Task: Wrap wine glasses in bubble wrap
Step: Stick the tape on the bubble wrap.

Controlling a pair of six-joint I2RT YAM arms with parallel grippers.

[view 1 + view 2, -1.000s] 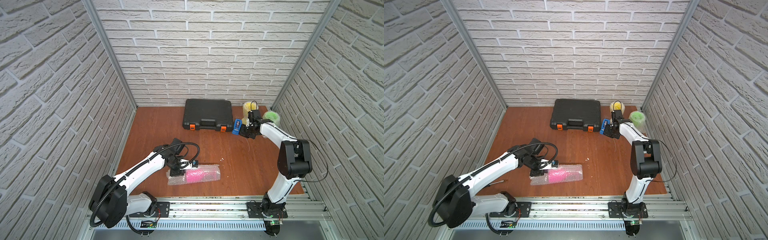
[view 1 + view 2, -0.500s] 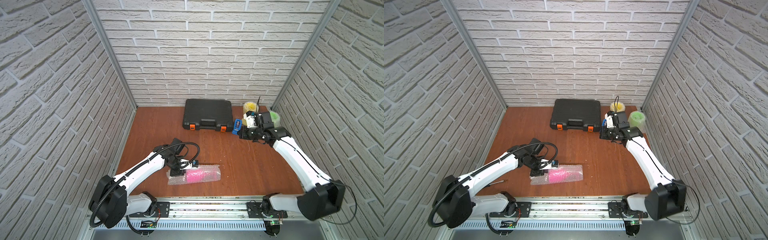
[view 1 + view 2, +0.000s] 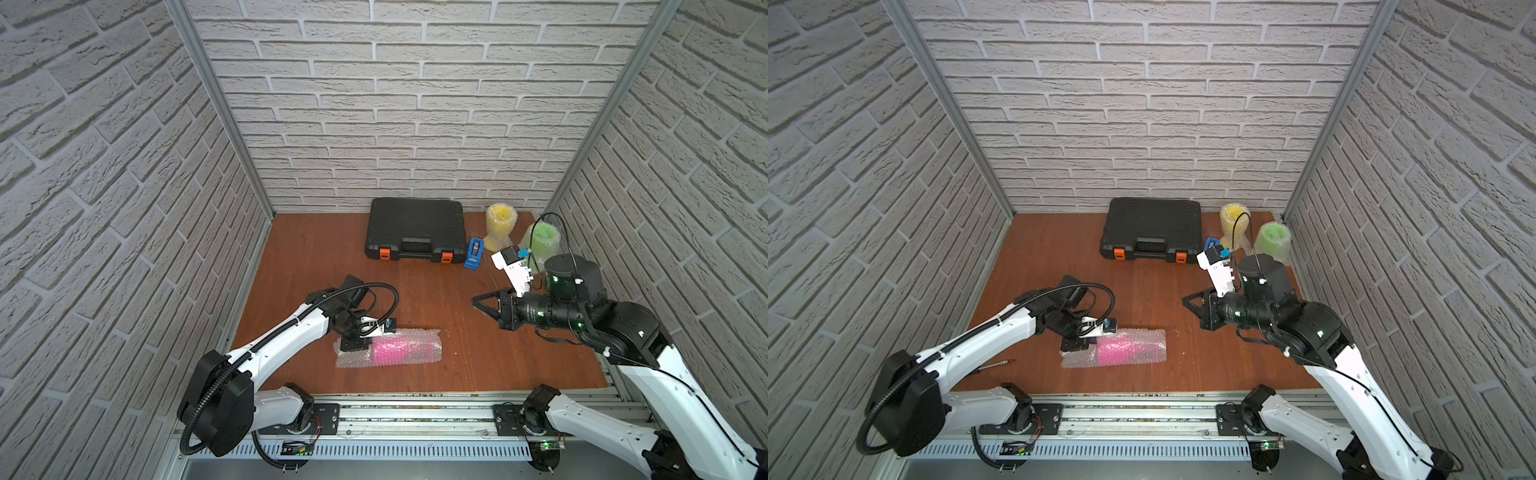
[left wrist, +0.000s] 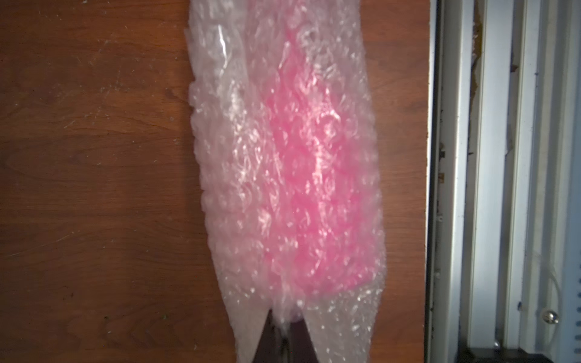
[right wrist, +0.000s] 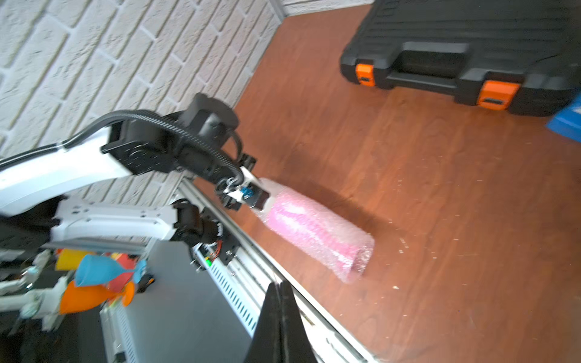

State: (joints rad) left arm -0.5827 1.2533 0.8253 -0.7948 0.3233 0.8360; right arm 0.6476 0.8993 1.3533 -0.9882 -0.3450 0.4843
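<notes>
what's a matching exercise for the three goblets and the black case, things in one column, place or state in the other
1 pink goblet
2 yellow goblet
3 green goblet
4 black case

a closed, against the back wall
b upright, wrapped, nearest the side wall
c lying in bubble wrap near the front rail
d upright, wrapped, next to the case

Pairs: 1-c, 2-d, 3-b, 4-a

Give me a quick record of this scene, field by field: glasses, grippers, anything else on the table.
pink glass: lying down, inside bubble wrap, near front
yellow glass: upright, wrapped, back right
green glass: upright, wrapped, beside yellow
left gripper: shut on bubble wrap end
right gripper: shut, empty, mid-air
other: case, tape dispenser
</notes>
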